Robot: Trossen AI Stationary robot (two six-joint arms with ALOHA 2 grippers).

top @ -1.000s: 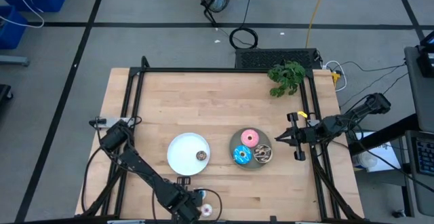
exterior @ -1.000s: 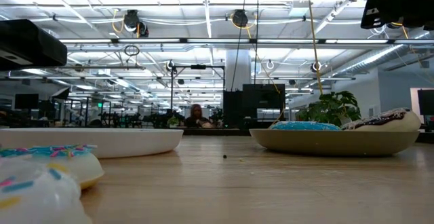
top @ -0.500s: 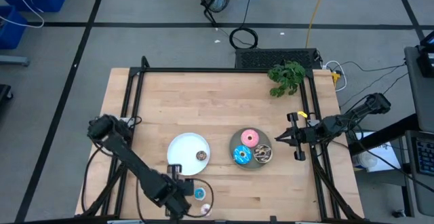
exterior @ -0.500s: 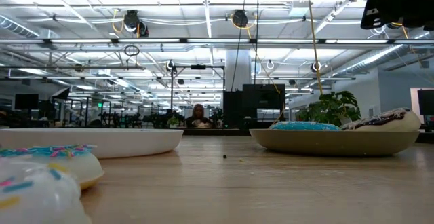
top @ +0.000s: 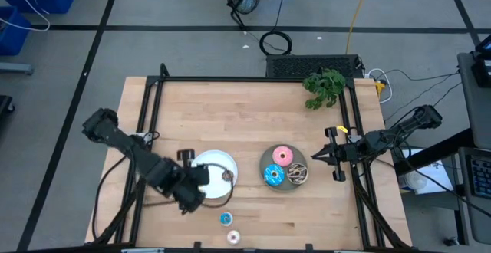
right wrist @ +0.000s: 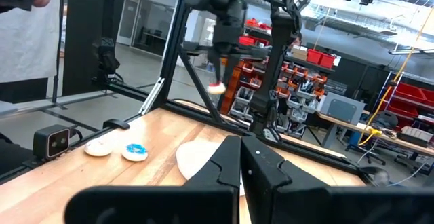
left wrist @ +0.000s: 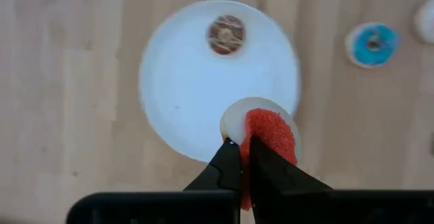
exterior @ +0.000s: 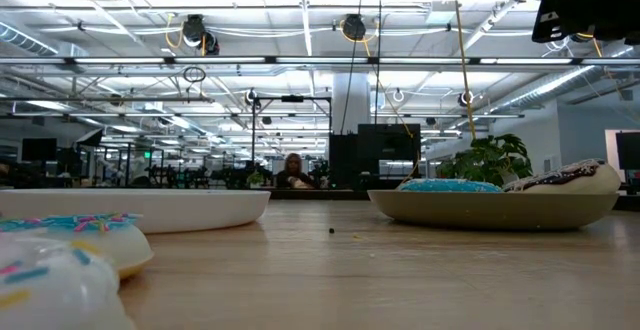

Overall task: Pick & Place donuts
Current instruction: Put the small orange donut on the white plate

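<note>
Since the earlier frame the left gripper (left wrist: 241,157) has swung from the table's near edge up to the white plate (top: 201,172), its fingers clamped on the red-orange donut (left wrist: 268,134), whose lower part they hide. On the plate lies a tiny brown donut (top: 227,175); blue (top: 225,219) and whitish (top: 234,238) ones sit nearer. The grey plate (top: 265,161) holds three larger donuts. The right gripper (top: 315,158) waits shut at the right edge.

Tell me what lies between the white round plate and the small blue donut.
Bare wooden tabletop between white round plate and small blue donut, per the high view.
</note>
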